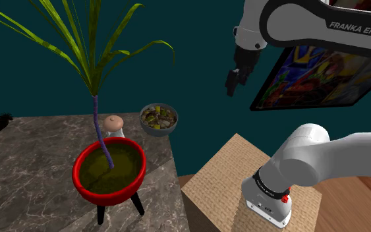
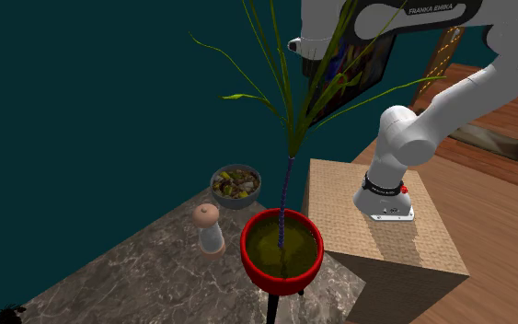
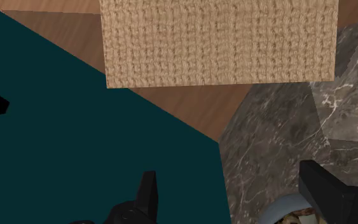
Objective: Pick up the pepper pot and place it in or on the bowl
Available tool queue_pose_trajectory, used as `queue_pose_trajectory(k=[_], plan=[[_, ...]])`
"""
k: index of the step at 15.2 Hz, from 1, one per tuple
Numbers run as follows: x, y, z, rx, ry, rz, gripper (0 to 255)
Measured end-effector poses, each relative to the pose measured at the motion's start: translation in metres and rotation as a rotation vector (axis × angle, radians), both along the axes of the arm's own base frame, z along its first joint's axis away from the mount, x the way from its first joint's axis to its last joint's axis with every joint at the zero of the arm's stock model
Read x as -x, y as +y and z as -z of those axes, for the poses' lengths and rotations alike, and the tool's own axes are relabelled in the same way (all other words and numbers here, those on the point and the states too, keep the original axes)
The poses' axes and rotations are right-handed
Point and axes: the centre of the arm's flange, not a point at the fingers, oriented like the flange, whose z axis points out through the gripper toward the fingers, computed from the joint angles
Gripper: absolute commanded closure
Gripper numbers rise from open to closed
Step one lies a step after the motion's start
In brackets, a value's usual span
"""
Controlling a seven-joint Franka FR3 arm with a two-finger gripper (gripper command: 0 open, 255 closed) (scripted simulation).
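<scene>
Open black hand [image 1: 234, 79] beyond grey marble bench [image 1: 32, 178] edge, tan-topped pepper pot [image 1: 114, 125] beside red planter [image 1: 85, 181], grey bowl [image 1: 159, 119] near edge, teal wall [image 1: 197, 99]

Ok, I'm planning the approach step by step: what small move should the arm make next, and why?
Probably move the open all-black gripper down and toward the shoulder view's left, to above the white pepper pot with the tan rounded cap. The gripper hangs high off the marble counter, holding nothing, while the pot stands near the grey bowl and the red planter.
</scene>
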Motion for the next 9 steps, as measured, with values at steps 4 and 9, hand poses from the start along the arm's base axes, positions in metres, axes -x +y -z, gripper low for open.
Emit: queue_pose_trajectory(k=[4,9], plan=[[-0.014,0.021,0.008,0.002,-0.005,-0.002,0],[-0.045,0.075,0.026,0.005,-0.017,-0.006,0]])
